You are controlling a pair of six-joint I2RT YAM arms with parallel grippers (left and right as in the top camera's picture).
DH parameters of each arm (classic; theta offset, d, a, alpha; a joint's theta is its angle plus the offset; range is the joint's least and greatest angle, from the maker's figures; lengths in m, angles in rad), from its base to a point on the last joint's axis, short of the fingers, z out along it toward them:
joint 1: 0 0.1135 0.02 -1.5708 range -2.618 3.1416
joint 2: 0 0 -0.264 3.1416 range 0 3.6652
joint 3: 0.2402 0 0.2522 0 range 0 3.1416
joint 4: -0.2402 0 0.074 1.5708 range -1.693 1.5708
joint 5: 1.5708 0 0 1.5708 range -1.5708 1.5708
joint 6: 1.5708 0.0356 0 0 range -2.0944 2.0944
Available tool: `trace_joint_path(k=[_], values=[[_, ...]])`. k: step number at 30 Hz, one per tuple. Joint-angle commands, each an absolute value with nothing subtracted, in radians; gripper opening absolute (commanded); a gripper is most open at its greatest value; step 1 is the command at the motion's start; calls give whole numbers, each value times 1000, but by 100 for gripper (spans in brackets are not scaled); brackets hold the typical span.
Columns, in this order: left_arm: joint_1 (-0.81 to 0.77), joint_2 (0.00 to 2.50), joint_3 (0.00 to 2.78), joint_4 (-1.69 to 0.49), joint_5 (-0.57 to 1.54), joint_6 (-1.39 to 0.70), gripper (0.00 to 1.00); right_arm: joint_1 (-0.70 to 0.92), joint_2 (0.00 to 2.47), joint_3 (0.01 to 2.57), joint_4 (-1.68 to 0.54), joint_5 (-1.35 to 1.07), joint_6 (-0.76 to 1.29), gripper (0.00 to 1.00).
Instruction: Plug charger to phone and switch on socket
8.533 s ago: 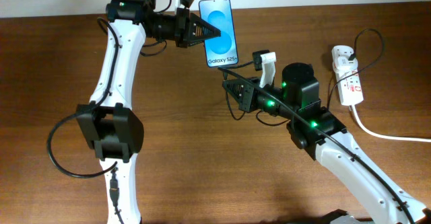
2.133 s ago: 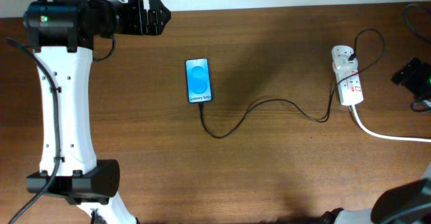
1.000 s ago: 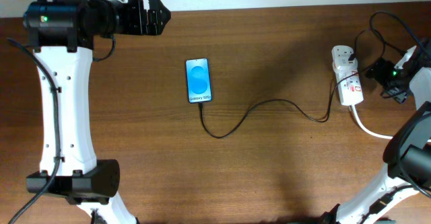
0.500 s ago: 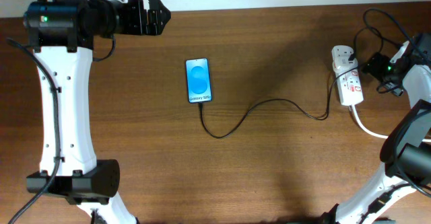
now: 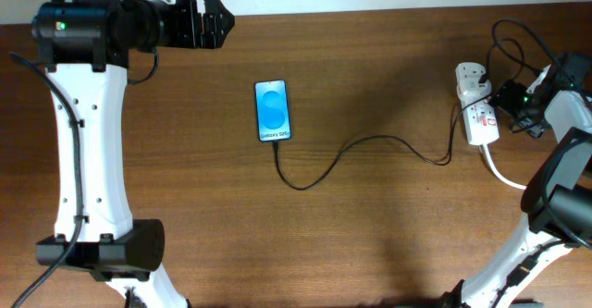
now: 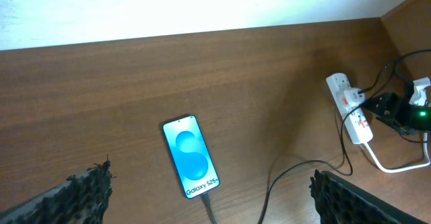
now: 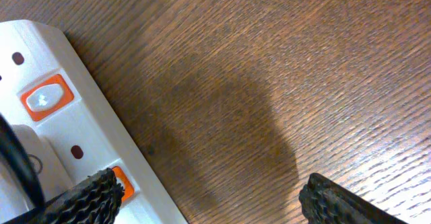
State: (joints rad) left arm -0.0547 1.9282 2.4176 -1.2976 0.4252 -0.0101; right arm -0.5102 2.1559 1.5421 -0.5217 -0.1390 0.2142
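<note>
The phone (image 5: 272, 110) lies flat mid-table, its blue screen lit, also seen in the left wrist view (image 6: 190, 158). The charger's thin black cable (image 5: 370, 142) runs from the phone's bottom edge to a white plug in the white socket (image 5: 476, 104). My right gripper (image 5: 509, 97) is open, right beside the socket's right side. In its wrist view its left finger (image 7: 87, 197) overlaps an orange switch (image 7: 121, 180) on the socket (image 7: 74, 126); its right finger (image 7: 337, 200) is over bare wood. My left gripper (image 5: 217, 23) stands open, high at the far left.
The socket's thick white cord (image 5: 527, 184) trails off to the right edge. Loose black wires (image 5: 518, 35) loop above the right gripper. A white wall (image 6: 168, 9) borders the table's far edge.
My right gripper has moved left, from beside the table's right edge up to the socket. The left arm has moved away, and the phone it held up now lies on the table with the cable plugged in.
</note>
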Motion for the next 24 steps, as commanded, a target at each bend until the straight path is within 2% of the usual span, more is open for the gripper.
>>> trace_joint_path(k=[1, 24], values=[[-51, 1914, 2430, -1296, 418, -3, 99, -481, 2167, 1556, -517, -138, 218, 89], [-51, 1914, 2430, -1296, 418, -3, 99, -437, 2167, 1548, -553, -144, 217, 89]])
